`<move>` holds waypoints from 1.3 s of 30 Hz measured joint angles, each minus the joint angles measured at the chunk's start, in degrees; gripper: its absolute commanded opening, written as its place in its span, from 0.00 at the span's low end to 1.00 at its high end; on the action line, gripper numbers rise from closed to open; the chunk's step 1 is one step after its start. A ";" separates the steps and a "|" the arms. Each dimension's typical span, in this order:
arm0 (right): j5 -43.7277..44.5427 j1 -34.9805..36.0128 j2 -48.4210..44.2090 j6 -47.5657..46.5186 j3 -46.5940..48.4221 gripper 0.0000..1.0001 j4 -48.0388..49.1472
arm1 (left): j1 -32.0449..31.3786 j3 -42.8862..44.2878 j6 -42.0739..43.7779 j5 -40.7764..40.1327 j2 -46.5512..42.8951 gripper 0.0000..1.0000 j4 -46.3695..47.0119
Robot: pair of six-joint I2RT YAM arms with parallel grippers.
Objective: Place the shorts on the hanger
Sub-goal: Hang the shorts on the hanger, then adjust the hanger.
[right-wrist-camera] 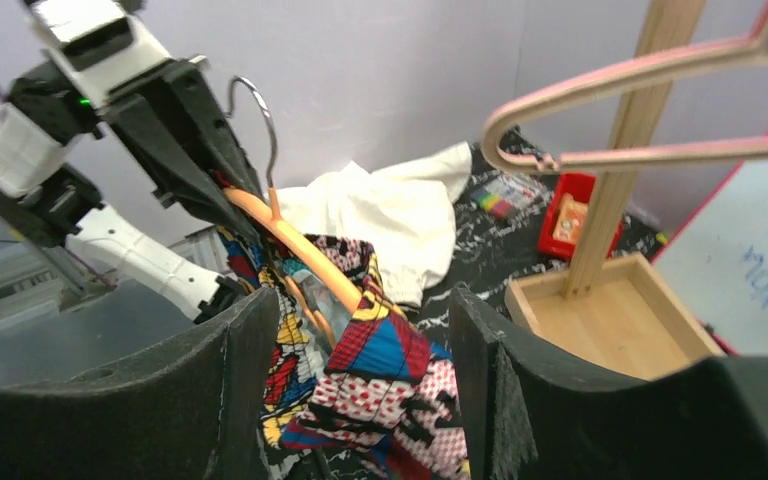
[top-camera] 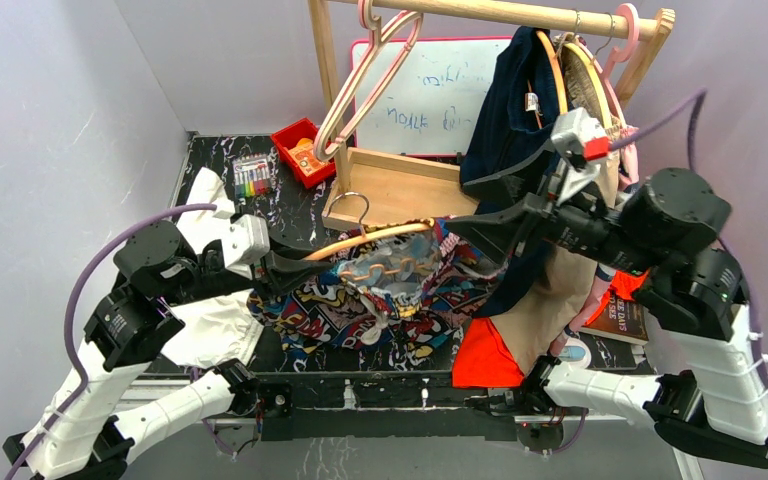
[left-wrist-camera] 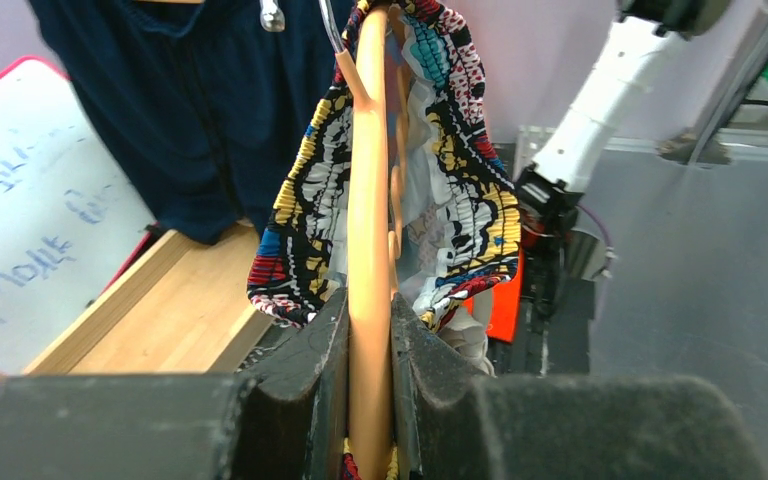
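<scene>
The light-orange hanger (top-camera: 370,240) is held up over the table's middle, its silver hook (top-camera: 353,204) pointing to the back. The comic-print shorts (top-camera: 380,300) are draped over its bar and trail onto the table. My left gripper (top-camera: 282,268) is shut on the hanger's left end; in the left wrist view the bar (left-wrist-camera: 370,250) runs up between my jaws (left-wrist-camera: 370,335), with the shorts (left-wrist-camera: 465,200) round its far part. My right gripper (top-camera: 460,226) is open at the hanger's right end. In the right wrist view the shorts (right-wrist-camera: 395,370) hang between my spread fingers (right-wrist-camera: 360,340), below the hanger (right-wrist-camera: 305,250).
A wooden rack stands at the back, its tray base (top-camera: 400,185) just behind the hanger, with pink hangers (top-camera: 370,70) and a dark navy garment (top-camera: 510,110) on its rail. A white cloth (top-camera: 215,330) lies left, an orange cloth (top-camera: 485,355) front right, and a red bin (top-camera: 300,150) and whiteboard (top-camera: 440,95) behind.
</scene>
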 measured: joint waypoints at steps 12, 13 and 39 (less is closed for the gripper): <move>-17.84 0.00 4.83 -3.96 0.17 0.65 1.60 | 0.00 2.23 -1.81 10.38 4.15 0.00 -1.62; -19.02 0.00 5.79 -3.96 -0.24 0.65 1.62 | 0.00 2.23 -1.88 10.80 4.81 0.00 -1.55; -26.25 0.00 8.22 -3.91 -5.09 0.38 1.16 | 0.00 2.36 -1.86 13.29 8.90 0.00 1.33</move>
